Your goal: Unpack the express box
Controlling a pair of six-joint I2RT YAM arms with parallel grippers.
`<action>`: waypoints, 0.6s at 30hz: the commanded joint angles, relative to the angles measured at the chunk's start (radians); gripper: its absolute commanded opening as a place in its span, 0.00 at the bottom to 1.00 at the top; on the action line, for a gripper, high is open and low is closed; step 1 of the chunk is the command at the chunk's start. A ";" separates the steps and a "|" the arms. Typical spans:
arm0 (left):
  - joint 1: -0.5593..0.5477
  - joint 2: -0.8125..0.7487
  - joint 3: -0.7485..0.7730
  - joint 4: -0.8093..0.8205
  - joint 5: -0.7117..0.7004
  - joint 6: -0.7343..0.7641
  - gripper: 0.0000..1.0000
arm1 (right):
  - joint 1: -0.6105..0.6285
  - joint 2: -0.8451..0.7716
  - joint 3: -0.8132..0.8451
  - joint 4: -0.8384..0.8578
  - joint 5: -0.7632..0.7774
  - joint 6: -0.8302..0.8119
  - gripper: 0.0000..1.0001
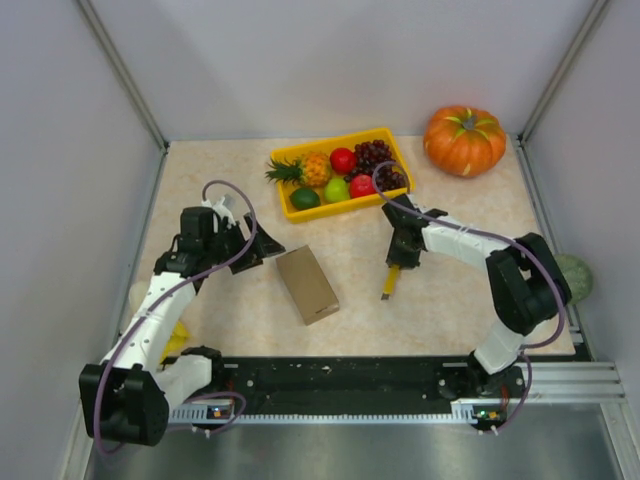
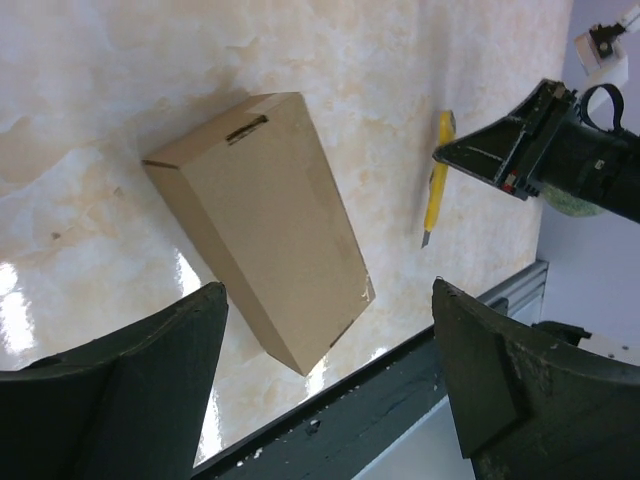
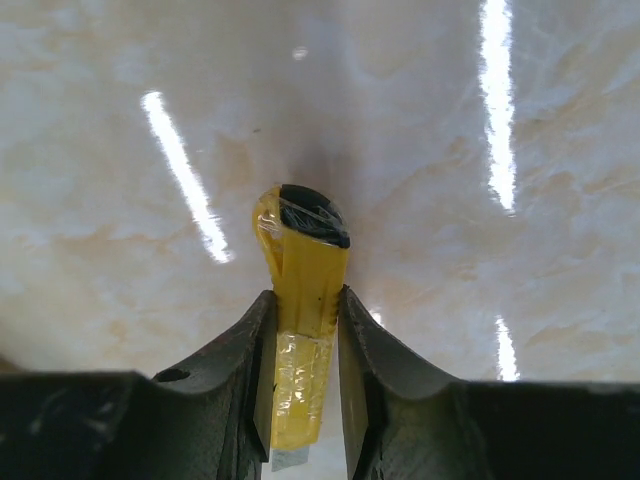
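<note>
— Where does our express box [image 1: 307,285] lie?
— Nearest us, mid-table [image 1: 450,320], unopened, its long axis running near-right to far-left.
— And our grippers?
— Our left gripper [image 1: 255,245] hangs spread wide and empty, just beside the box's far end, so it is the nearer one. Our right gripper [image 1: 402,255] pinches the yellow knife [image 1: 390,282], and the box lies to its left.
</note>
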 commanded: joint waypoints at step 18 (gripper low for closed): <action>-0.390 0.108 0.249 0.656 0.261 -0.298 0.89 | -0.006 -0.564 0.020 0.782 -0.783 0.126 0.00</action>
